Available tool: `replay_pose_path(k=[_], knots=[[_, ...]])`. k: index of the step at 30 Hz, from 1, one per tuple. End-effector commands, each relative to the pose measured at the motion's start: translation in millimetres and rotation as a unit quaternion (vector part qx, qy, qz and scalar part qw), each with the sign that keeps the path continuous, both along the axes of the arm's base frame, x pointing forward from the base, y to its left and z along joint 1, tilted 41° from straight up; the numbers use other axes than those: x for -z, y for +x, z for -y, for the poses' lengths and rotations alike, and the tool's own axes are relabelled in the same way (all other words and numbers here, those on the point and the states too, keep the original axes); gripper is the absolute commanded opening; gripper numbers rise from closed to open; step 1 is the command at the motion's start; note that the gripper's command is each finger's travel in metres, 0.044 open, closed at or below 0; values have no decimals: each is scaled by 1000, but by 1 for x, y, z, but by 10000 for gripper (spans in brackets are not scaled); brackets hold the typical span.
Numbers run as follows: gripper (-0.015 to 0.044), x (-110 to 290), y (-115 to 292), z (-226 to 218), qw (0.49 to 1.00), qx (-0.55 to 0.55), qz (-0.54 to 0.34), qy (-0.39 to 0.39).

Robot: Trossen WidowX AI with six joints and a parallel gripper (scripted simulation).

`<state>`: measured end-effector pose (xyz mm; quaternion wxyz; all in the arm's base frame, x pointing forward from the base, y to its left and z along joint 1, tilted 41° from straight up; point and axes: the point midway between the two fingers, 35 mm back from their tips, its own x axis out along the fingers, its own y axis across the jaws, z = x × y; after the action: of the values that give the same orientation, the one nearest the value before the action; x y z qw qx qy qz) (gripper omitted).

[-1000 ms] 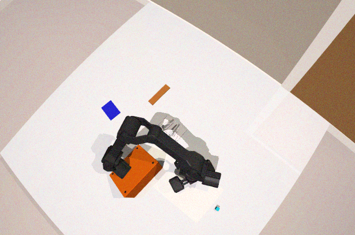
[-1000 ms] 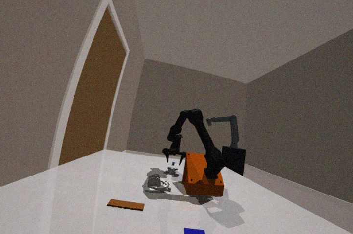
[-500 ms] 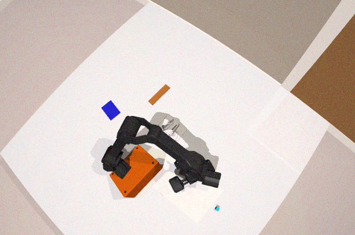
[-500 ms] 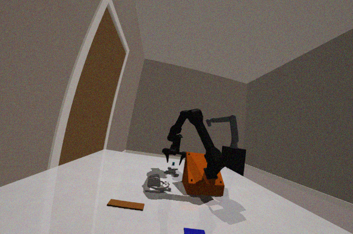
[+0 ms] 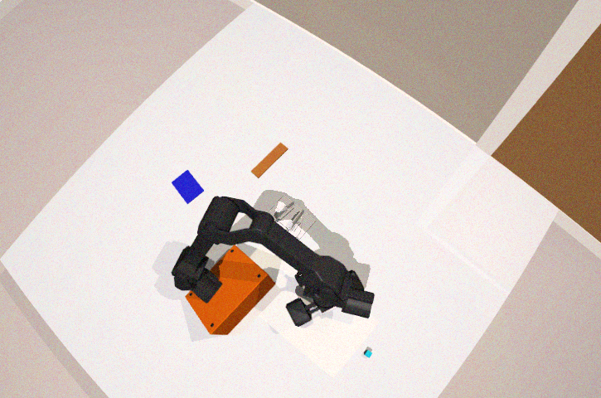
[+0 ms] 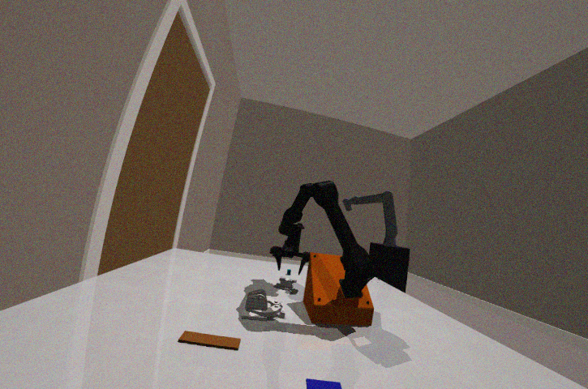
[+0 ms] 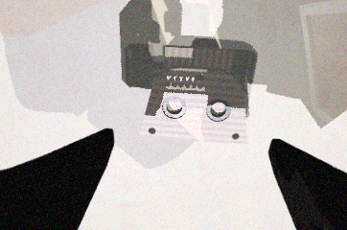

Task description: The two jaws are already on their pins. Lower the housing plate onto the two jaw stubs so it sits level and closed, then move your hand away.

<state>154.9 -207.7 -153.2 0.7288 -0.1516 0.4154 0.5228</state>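
Black jaws (image 6: 289,270) (image 7: 192,139) stand wide, holding nothing; the wrist view cuts off their outer parts.

In the top view, a flat square (image 5: 187,186) lies left of centre; a bar (image 5: 269,160) (image 6: 209,340) lies to its upper right; a small cube (image 5: 368,352) lies lower right.
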Motion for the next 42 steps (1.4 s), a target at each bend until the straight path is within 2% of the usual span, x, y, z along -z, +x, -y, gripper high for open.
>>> replay_pose_path(k=[1, 28, 42], knots=[[440, 0, 1, 0, 1000, 2, 1, 0], [440, 0, 0, 0, 1000, 0, 0, 0], [440, 18, 4, -13, 1000, 1, 1, 0]])
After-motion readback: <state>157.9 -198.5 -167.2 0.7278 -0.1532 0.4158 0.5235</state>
